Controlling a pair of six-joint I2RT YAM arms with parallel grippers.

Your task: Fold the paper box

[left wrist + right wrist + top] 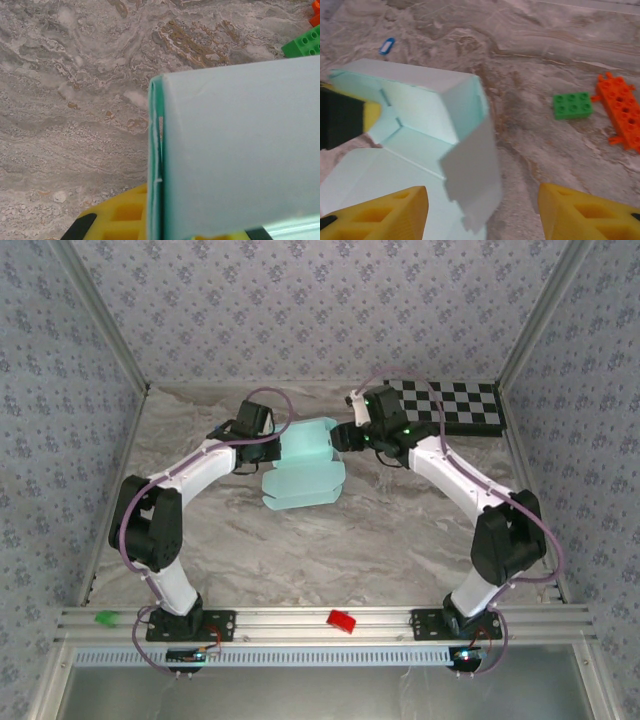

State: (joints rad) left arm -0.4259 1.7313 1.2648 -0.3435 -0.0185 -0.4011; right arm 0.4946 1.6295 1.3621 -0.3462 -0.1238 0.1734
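The paper box is pale aqua card, partly folded, lying mid-table with one part raised. My left gripper is shut on the box's left side. In the left wrist view a doubled edge of the box panel stands between the yellow fingers. My right gripper hangs open at the box's right end. In the right wrist view the box has a loose flap dangling between the wide-apart yellow fingertips, touching neither. The left gripper's finger grips the box's far corner.
A black-and-white checkerboard lies at the back right. A green brick and an orange brick lie on the marble to the right of the box. A small blue tag lies beyond it. Patterned walls enclose the table.
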